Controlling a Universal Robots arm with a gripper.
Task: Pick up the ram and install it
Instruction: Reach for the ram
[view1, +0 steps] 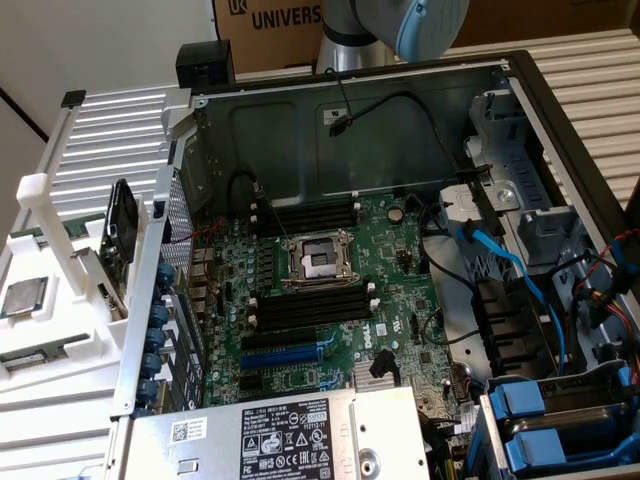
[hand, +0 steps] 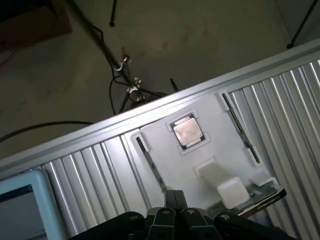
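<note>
The gripper (hand: 174, 194) is clenched shut on nothing; in the wrist view its dark fingers (hand: 170, 200) press together above one edge of the white tray (hand: 220, 150). The ram (hand: 252, 197) lies on that tray, two narrow sticks along its sides, with another green board at the rim, just beside a white block (hand: 232, 190). The block stands between that board and the silver chip (hand: 186, 131) seated in the tray's middle. The fingers are near the ram but apart from it. Two dark narrow strips (hand: 150, 162) run along the tray's long sides; they are the ram sticks. The tray rests on a ribbed metal table (hand: 95, 170). In the exterior view the tray sits at nine o'clock of the open case (view1: 350, 110). The arm (view1: 390, 25) shows at twelve o'clock, above the case's back wall. Inside the case the motherboard (view1: 400, 250) lies flat, with its socket (view1: 320, 262) near the middle. One bank of black slots (view1: 305, 215) runs at the socket's twelve o'clock and another at its six o'clock. Blue cables (view1: 520, 270) cross at three o'clock of the board, and a grey labelled box (view1: 285, 435) sits at six o'clock. The ram is not yet in a slot.
</note>
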